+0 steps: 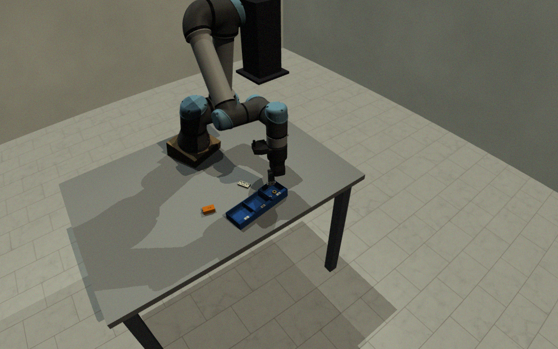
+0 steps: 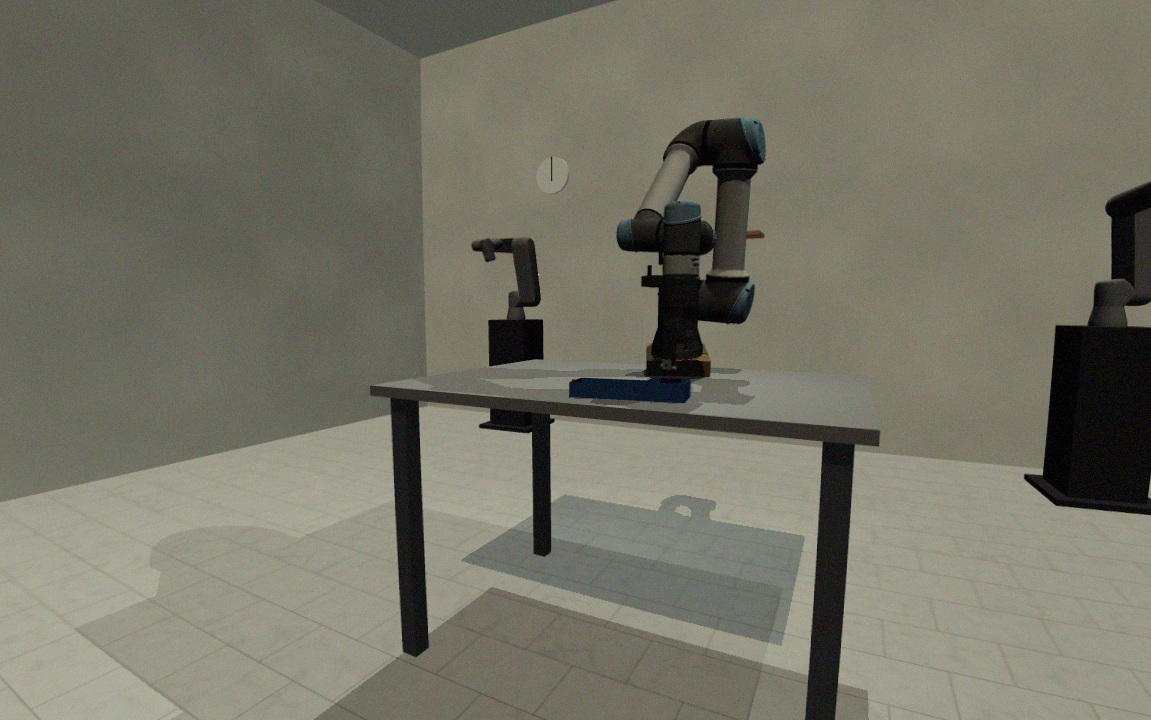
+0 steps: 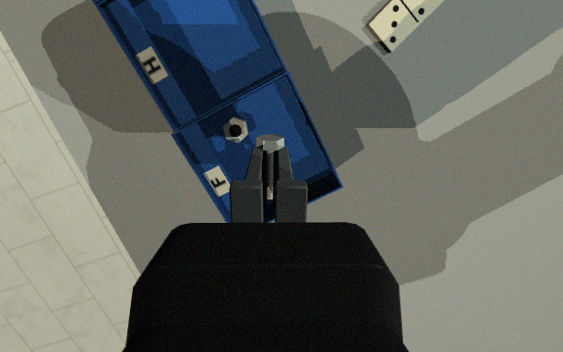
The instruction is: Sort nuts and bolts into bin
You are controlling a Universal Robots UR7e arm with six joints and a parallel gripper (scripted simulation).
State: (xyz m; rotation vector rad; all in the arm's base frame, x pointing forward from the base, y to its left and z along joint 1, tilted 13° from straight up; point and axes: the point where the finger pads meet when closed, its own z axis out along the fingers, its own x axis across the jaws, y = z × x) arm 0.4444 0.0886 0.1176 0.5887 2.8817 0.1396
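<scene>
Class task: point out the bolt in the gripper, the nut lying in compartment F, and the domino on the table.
bolt [image 3: 270,142]: wrist view, on its hexagonal head.
nut [image 3: 235,130]: wrist view, on its hexagonal rim.
domino [image 3: 399,20]: wrist view, on its spotted face.

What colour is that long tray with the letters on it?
Blue, with small white letter labels; the tray shows best in the wrist view.
</scene>
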